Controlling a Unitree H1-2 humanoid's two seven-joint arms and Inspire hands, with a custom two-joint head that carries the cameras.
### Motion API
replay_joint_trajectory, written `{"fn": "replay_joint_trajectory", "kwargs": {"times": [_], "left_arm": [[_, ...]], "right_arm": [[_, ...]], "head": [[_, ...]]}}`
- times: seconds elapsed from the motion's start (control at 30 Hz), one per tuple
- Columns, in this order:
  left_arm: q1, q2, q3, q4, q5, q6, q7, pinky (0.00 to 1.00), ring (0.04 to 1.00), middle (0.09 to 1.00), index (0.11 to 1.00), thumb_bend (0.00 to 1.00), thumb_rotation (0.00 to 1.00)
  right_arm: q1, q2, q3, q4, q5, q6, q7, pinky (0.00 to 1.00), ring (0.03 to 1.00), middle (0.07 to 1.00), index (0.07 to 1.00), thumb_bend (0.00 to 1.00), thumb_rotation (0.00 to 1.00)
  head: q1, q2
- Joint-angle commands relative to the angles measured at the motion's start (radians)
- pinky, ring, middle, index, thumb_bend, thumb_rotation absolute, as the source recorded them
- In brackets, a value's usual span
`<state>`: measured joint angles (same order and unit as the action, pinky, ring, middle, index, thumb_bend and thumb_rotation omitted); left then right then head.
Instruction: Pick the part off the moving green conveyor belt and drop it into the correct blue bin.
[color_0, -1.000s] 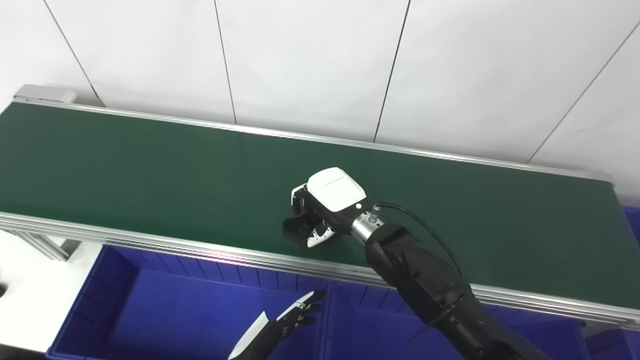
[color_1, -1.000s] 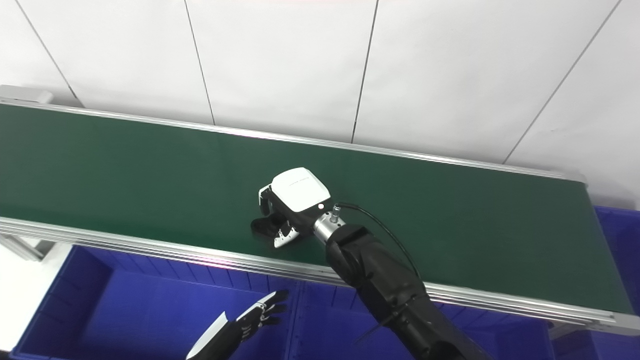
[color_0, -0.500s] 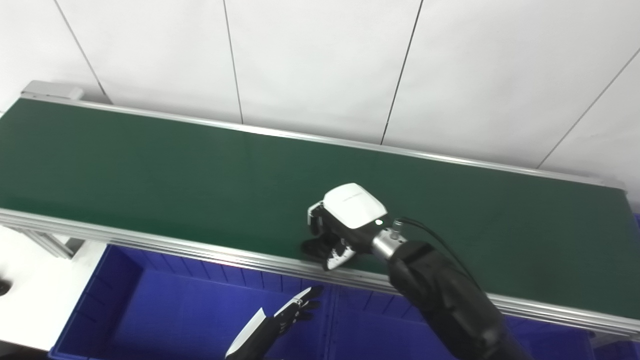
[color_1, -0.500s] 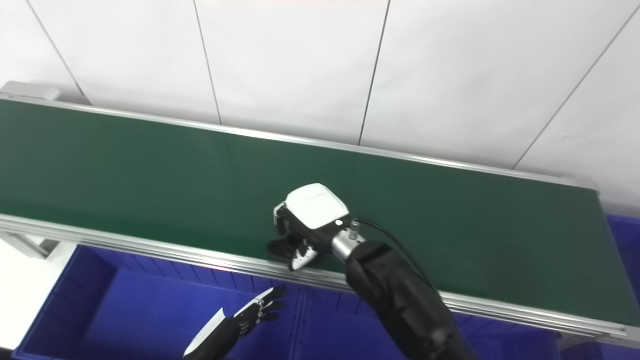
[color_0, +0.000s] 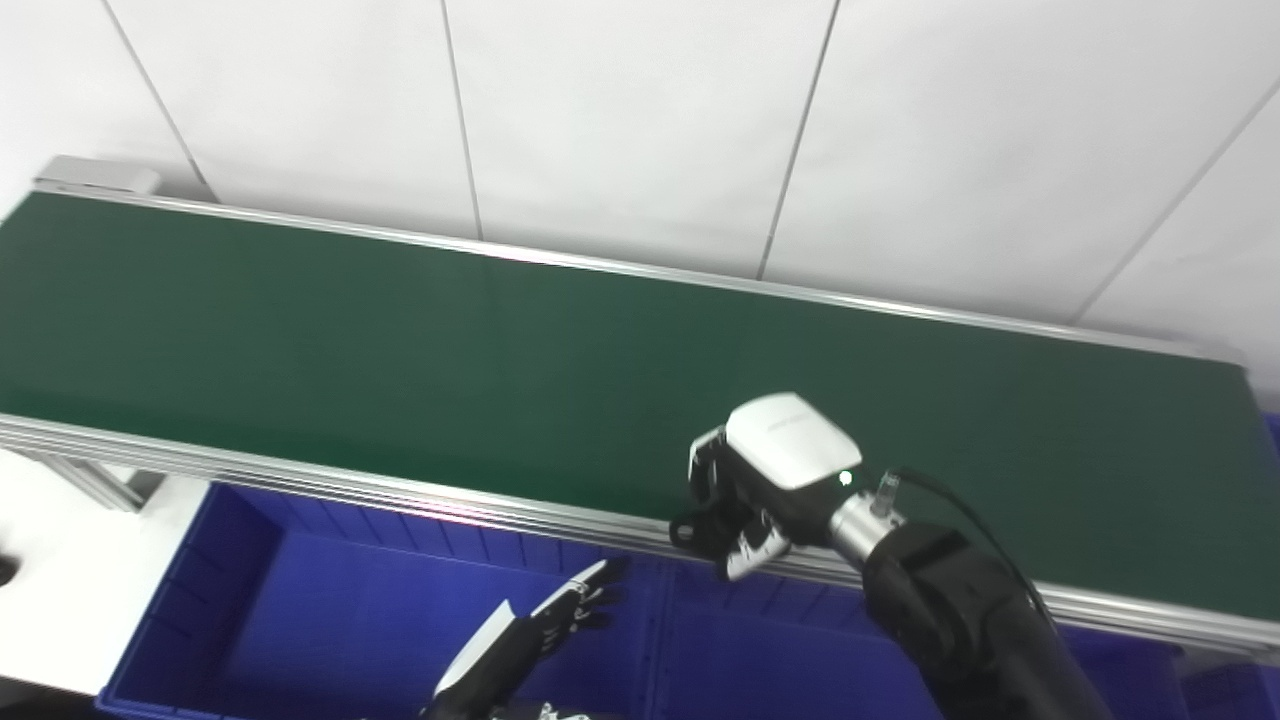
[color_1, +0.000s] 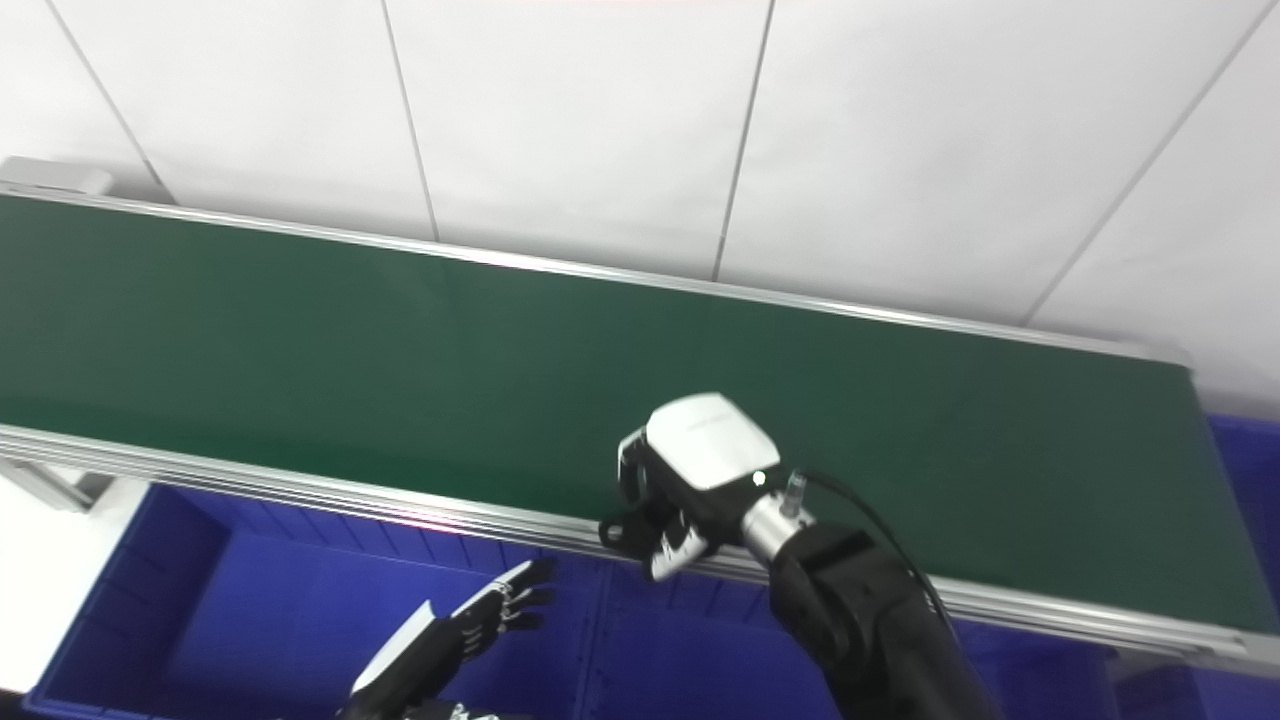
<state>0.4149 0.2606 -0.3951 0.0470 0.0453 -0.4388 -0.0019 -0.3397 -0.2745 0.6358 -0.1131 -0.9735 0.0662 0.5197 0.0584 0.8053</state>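
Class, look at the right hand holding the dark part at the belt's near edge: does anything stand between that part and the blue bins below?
Nothing visible does. The right hand holds the dark part over the belt's near rail; the blue bins lie open below. The left hand hovers aside.

My right hand (color_0: 762, 490) is curled, fingers closed on a small dark piece, arm stretched forward. My left hand (color_1: 497, 612) sits low, fingers spread, empty.

Two head cameras sat side by side, looking steeply down from above and in front; both faced a white panelled wall (color_0: 620, 110) behind a green conveyor belt (color_0: 300, 340); both shared the belt's length and blue bins (color_1: 250, 610) below, slightly offset sideways.
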Motion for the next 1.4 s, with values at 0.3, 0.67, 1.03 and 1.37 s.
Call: {"fn": "replay_joint_trajectory", "kwargs": {"times": [0.3, 0.67, 1.03, 1.37], "left_arm": [[0.030, -0.005, 0.088, -0.050, -0.056, -0.031, -0.103, 0.88, 0.924, 0.950, 0.941, 0.70, 0.41], [0.027, -0.023, 0.176, -0.055, -0.082, -0.031, -0.197, 0.85, 0.915, 0.952, 0.944, 0.68, 0.42], [0.027, -0.035, 0.237, -0.058, -0.085, -0.031, -0.258, 0.84, 0.908, 0.952, 0.946, 0.68, 0.43], [0.018, -0.051, 0.265, -0.055, -0.088, -0.031, -0.302, 0.84, 0.912, 0.952, 0.940, 0.68, 0.41]], "right_arm": [[0.180, -0.010, -0.023, -0.082, -0.038, -0.014, -0.005, 0.20, 0.276, 0.403, 0.508, 0.53, 0.00], [0.324, 0.012, -0.037, 0.101, -0.062, 0.002, -0.196, 0.19, 0.269, 0.435, 0.494, 0.53, 0.00], [0.443, 0.068, -0.117, 0.117, -0.073, 0.071, -0.376, 0.76, 0.831, 0.872, 0.917, 0.70, 0.18], [0.536, 0.095, -0.179, 0.021, 0.053, -0.015, -0.584, 0.84, 0.917, 0.963, 0.980, 0.68, 0.43]], "head": [[-0.071, 0.037], [-0.086, 0.053], [-0.092, 0.058], [-0.088, 0.055]]}}
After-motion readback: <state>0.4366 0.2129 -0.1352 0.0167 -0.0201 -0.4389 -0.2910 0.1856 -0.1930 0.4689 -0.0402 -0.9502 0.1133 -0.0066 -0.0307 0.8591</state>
